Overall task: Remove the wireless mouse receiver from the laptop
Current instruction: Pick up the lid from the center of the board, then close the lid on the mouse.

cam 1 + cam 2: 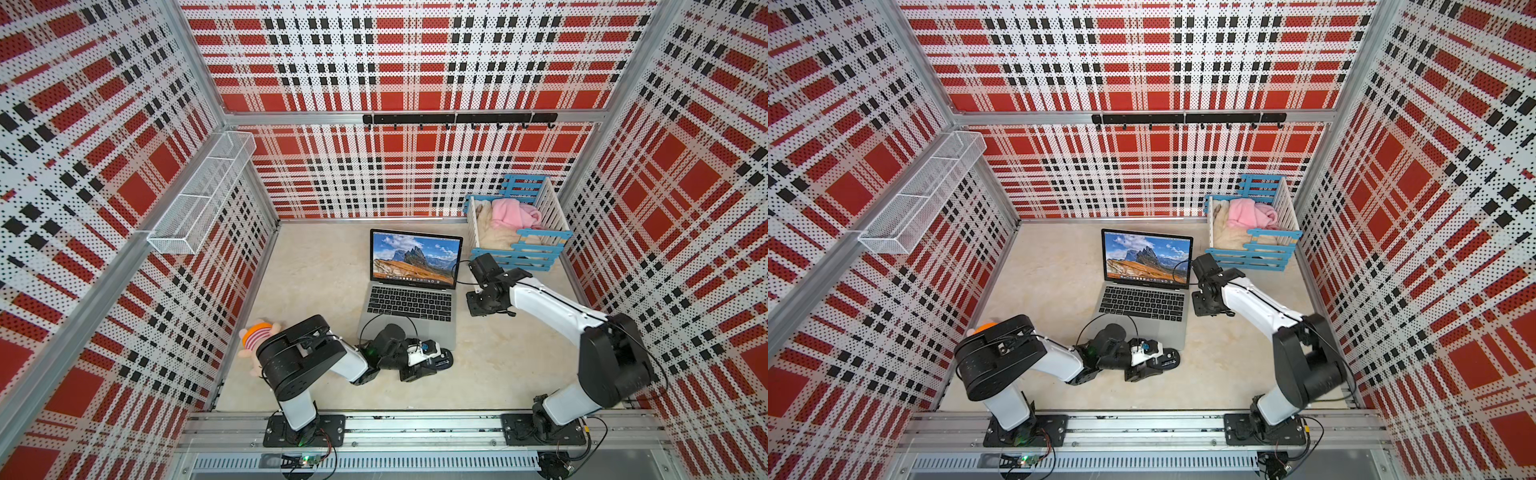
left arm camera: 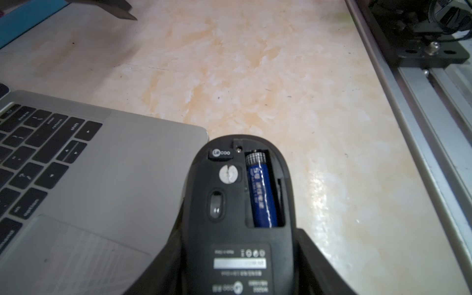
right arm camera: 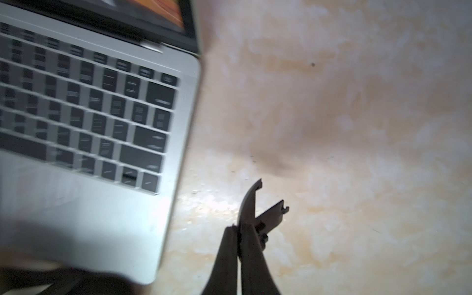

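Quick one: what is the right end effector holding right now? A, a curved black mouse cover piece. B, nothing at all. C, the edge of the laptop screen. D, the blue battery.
A: the right wrist view shows the right end effector shut on the curved black cover piece, beside the laptop. The blue battery sits in the mouse.

Shining bright and even in both top views, splaying the plaid walls [image 1: 124, 174] far out from the laptop [image 1: 409, 303]; in the right wrist view, smearing its keys [image 3: 102, 107] with motion blur and glaring white off the tabletop [image 3: 207, 201] just beside it.
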Tool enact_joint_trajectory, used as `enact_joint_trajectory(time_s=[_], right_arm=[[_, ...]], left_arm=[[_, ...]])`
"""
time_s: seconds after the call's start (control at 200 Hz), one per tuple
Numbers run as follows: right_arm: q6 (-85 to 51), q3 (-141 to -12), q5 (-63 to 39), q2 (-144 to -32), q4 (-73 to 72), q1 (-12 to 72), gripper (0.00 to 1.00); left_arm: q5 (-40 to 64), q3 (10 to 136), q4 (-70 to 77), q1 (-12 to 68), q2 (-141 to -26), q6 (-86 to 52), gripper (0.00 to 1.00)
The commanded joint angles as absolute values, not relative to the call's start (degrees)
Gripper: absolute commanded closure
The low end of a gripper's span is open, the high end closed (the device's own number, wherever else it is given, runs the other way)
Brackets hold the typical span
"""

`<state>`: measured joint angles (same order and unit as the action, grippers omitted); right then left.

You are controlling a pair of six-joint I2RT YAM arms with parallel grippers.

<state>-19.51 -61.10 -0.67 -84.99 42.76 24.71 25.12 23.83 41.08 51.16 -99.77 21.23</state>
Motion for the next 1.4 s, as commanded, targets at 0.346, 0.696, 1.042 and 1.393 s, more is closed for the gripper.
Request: enact_joint_trajectory(time_s=[0.346,0.696,1.042,1.393], right_arm=[[-36.5,-37.7,-48.8,-67.9,6.3,24.3,1.0],[-44.7,-27.7,-55.6,-71.4,-7.3,25.6,1.0],[-49.2,-23.3,-56.7,-76.2,-17.5,27.9,1.0],[-47.6,-22.2,-56.5,-79.0,-16.7,28.5,1.0]], left_arm=[[20.2,18.5,42.0,50.6,-95.1,16.2,0.65],[18.5,15.3,45.4,50.2,-92.9,14.4,0.65],[18.8,15.7,45.6,50.1,-93.8,14.7,0.65],[18.8,15.8,45.6,49.9,-93.9,14.8,0.65]])
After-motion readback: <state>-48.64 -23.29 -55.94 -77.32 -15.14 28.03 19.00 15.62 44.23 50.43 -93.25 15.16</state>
